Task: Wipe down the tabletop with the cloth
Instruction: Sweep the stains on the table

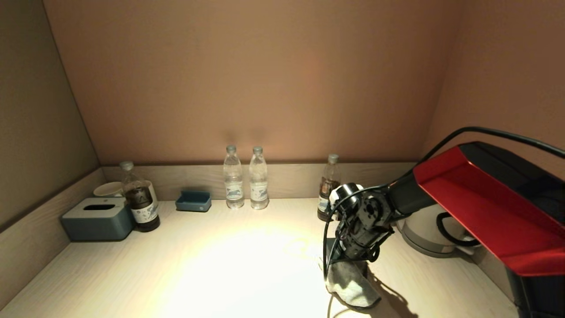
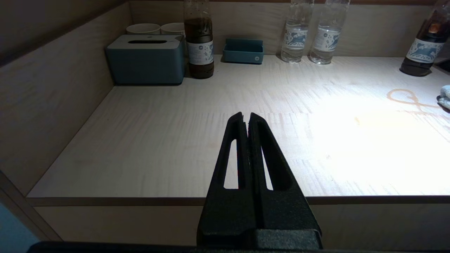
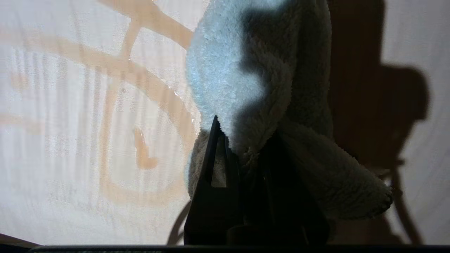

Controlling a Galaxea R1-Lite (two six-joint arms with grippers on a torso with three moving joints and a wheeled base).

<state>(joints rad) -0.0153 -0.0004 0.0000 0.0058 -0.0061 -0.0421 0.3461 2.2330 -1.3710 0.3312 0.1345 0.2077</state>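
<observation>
A pale fluffy cloth (image 1: pixel 351 285) rests on the light wooden tabletop (image 1: pixel 220 269) at the front right. My right gripper (image 1: pixel 348 260) points down and is shut on the cloth (image 3: pixel 246 88), which bunches around its black fingers (image 3: pixel 214 158). A tan looping stain (image 3: pixel 140 80) lies on the tabletop just beside the cloth; it shows faintly in the head view (image 1: pixel 302 247) and in the left wrist view (image 2: pixel 404 96). My left gripper (image 2: pixel 246 117) is shut and empty, parked at the table's front edge, out of the head view.
Along the back wall stand a dark bottle (image 1: pixel 140 198), a blue tissue box (image 1: pixel 98 217), two cups (image 1: pixel 107 189), a small blue tray (image 1: pixel 193 201), two water bottles (image 1: pixel 245 183) and another dark bottle (image 1: pixel 329 187). A kettle (image 1: pixel 430 234) stands at the right.
</observation>
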